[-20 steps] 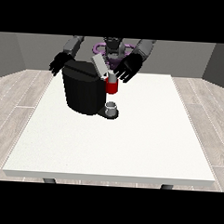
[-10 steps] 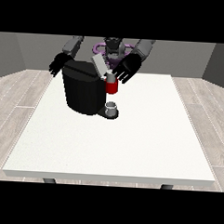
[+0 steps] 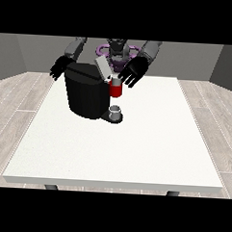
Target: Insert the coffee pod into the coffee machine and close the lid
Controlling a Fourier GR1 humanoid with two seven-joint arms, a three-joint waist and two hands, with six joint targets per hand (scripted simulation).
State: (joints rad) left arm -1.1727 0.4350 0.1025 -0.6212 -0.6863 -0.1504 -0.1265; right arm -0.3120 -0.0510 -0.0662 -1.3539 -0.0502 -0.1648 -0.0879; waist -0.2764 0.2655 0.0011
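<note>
With its lid (image 3: 102, 67) tilted open, the coffee machine (image 3: 85, 90) sits near the table's (image 3: 135, 152) far edge, its red pod holder (image 3: 116, 89) apparently loaded, as the hand at the view's right (image 3: 133, 71) hovers just above, fingers spread and holding nothing, seemingly poised to close it.

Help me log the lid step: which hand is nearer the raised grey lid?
The left hand, at the view's right, just right of the lid. The other hand sits beyond the coffee machine.

Bare test room, white counter (image 3: 135, 152) bearing a black coffee machine (image 3: 85, 94), pale wood-plank floor (image 3: 13, 98), plain grey walls (image 3: 25, 50)
</note>
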